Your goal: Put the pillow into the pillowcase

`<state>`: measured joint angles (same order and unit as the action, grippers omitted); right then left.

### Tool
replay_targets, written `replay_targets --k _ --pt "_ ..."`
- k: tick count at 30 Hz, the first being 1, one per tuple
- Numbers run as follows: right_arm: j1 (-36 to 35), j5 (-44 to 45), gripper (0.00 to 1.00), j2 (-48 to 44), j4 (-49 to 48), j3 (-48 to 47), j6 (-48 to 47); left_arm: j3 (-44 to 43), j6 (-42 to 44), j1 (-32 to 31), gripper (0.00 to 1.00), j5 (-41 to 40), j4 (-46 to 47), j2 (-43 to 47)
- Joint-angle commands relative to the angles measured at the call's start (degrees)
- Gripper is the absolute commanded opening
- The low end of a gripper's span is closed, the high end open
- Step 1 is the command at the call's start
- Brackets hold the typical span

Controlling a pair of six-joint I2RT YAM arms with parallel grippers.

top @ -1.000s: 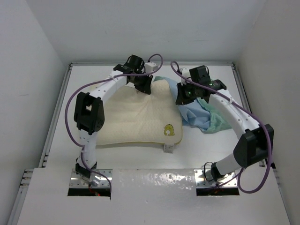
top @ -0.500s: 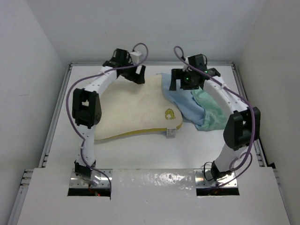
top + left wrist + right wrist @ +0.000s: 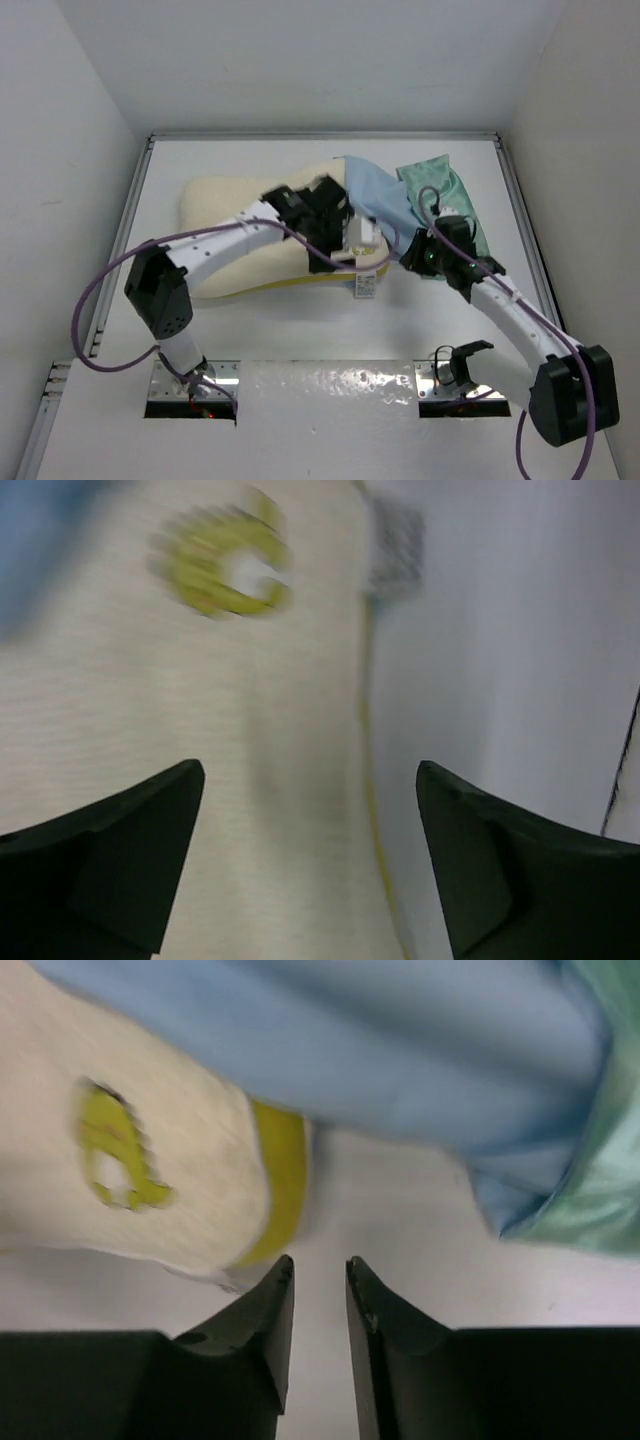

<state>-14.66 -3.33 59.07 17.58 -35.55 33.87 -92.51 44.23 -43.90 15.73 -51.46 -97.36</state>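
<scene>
Across the middle of the top view the pillow (image 3: 235,215) lies on the counter (image 3: 280,325), the pillowcase (image 3: 385,200) bunched at its right end, so the left pincer (image 3: 310,770) hangs wide open and empty over it, maybe to grab, while the right pincer (image 3: 318,1265) is almost closed, empty.

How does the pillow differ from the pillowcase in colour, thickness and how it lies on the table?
The pillow is cream-white with a yellow edge; the pillowcase is sea-green outside, light blue inside. The pillow is thick and lies flat; the pillowcase is thin and rumpled. Both lie on the table, the pillowcase overlapping the pillow's far right corner.
</scene>
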Motion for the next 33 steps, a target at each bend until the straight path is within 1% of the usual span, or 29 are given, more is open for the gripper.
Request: replay_targets --k 1,2,3,4,5,6,7,8,9,11,15,16,18,20,23,25,26,27,28,30,31,33 --pt "-2.2 0.3 0.31 1.3 -9.4 8.8 5.3 13.5 2.0 -3.5 0.88 -11.3 -2.9 -0.3" --pt "-2.1 -0.1 0.35 2.4 -11.1 10.9 5.9 14.4 0.6 -4.1 0.91 -14.4 -1.1 -0.5" --pt "-2.1 -0.8 0.4 3.7 -14.6 11.3 5.9 14.5 -0.2 -4.2 0.93 -15.3 1.3 -1.9" --pt "-2.1 -1.1 0.42 5.3 -16.3 11.5 5.8 14.3 -0.7 -4.2 0.93 -16.0 2.0 -3.2" --pt "-2.0 -0.9 0.42 8.7 -17.4 11.6 6.4 13.2 -1.9 -4.2 0.94 -18.9 2.8 -4.4" --pt "-1.8 0.2 0.41 12.1 -21.1 11.3 6.7 12.5 -2.8 -4.2 0.94 -19.4 4.4 -6.2" --pt "-1.7 0.4 0.38 13.9 -22.3 10.4 6.9 12.8 -3.0 -4.2 0.94 -19.9 5.7 -6.5" --pt "-1.5 0.3 0.3 15.4 -24.2 9.9 7.3 13.5 -3.2 -4.2 0.95 -20.3 9.0 -6.7" --pt "-1.4 0.5 0.28 16.9 -24.9 9.3 7.6 15.4 -4.1 -4.2 0.95 -21.1 11.0 -6.9" --pt "-1.5 1.9 0.28 20.6 -27.3 8.0 7.7 17.4 -4.7 -4.2 0.95 -24.6 15.7 -7.6" --pt "0.0 5.3 0.32 26.1 -27.2 4.0 6.3 20.4 -4.3 -4.2 0.92 -29.5 15.8 -7.1" --pt "0.2 5.7 0.33 27.1 -27.3 2.4 5.9 20.4 -4.4 -4.2 0.89 -30.0 15.8 -6.2" --pt "0.1 6.1 0.37 29.6 -28.6 0.5 5.7 19.0 -4.6 -4.2 0.88 -29.2 15.8 -4.9" --pt "0.1 7.3 0.38 31.9 -30.8 -0.8 5.4 15.8 -5.0 -4.2 0.87 -27.7 15.8 -2.9" --pt "0.3 11.2 0.37 34.1 -32.9 -3.5 5.8 10.8 -5.4 -4.2 0.91 -25.0 15.8 -1.7" --pt "0.4 11.5 0.38 34.8 -34.5 -5.1 5.6 10.5 -4.9 -4.8 0.94 -25.1 15.8 -1.5" --pt "0.4 11.5 0.38 35.4 -35.4 -5.7 5.3 12.8 -3.7 -4.7 1.0 -27.4 15.8 -1.6" --pt "0.3 11.4 0.38 35.6 -35.4 -5.9 5.1 15.0 -3.1 -4.7 1.0 -29.2 15.8 -1.6" --pt "0.4 12.1 0.38 35.9 -35.5 -6.3 4.6 20.5 -0.7 -4.4 1.0 -30.7 15.8 -1.7" --pt "0.7 13.3 0.38 36.5 -34.7 -7.3 3.7 25.6 1.6 -3.7 1.0 -34.3 21.6 -2.5" --pt "0.9 13.4 0.39 36.7 -34.5 -7.6 3.4 28.1 2.2 -2.4 1.0 -34.2 24.4 -3.9" --pt "1.5 11.7 0.39 37.9 -34.5 -8.7 2.5 28.6 1.7 -0.4 1.0 -31.9 25.6 -5.6"
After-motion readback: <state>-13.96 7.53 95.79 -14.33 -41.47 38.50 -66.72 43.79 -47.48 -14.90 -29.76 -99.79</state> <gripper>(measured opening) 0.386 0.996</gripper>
